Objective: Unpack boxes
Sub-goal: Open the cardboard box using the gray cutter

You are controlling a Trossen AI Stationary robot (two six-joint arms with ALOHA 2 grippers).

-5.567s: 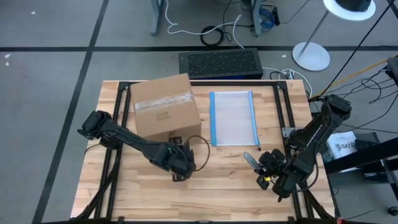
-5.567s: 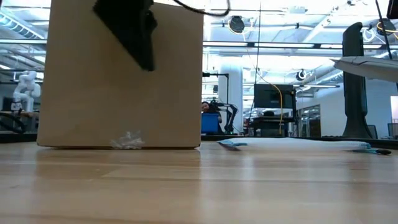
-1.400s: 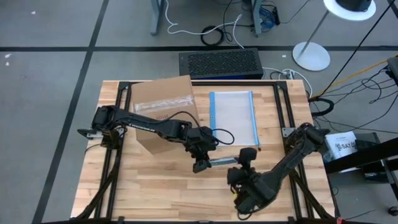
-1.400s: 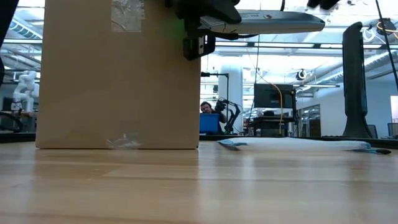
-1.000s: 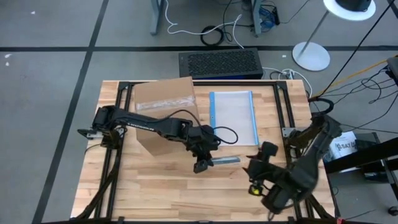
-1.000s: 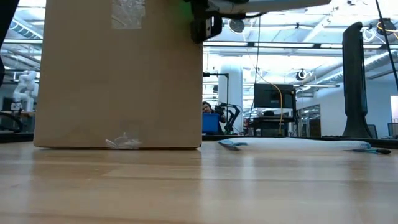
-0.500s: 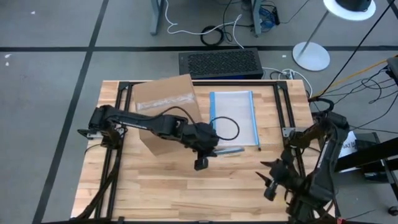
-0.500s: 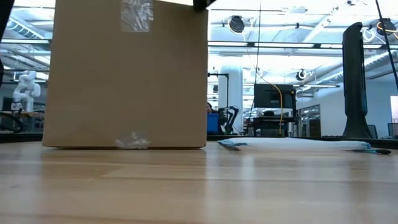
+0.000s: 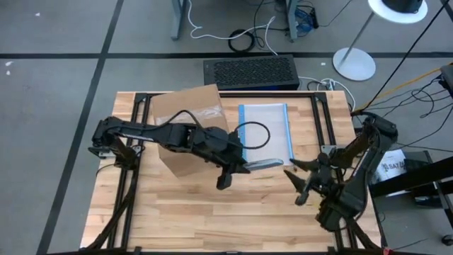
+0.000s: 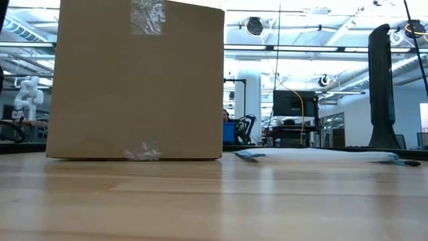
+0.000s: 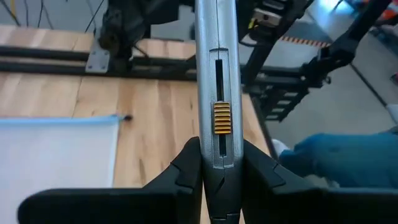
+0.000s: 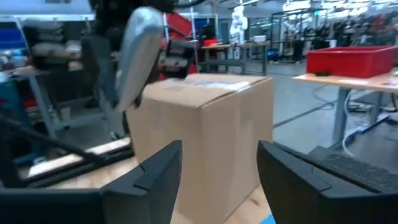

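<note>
One plain corrugated cardboard box (image 9: 189, 134) with glossy tape, far-left on slatted wood table (image 9: 184, 219), left gripper (image 9: 244, 167) clamped on slim grey metal knife (image 9: 265, 163), right gripper (image 9: 301, 180) half open, empty

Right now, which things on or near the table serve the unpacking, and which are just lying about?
In use: cardboard box; grey utility knife, held by the left gripper; right gripper, jaws open.
Lying about: clear pouch with blue edges; black grille-topped unit; floor lamp base.
</note>
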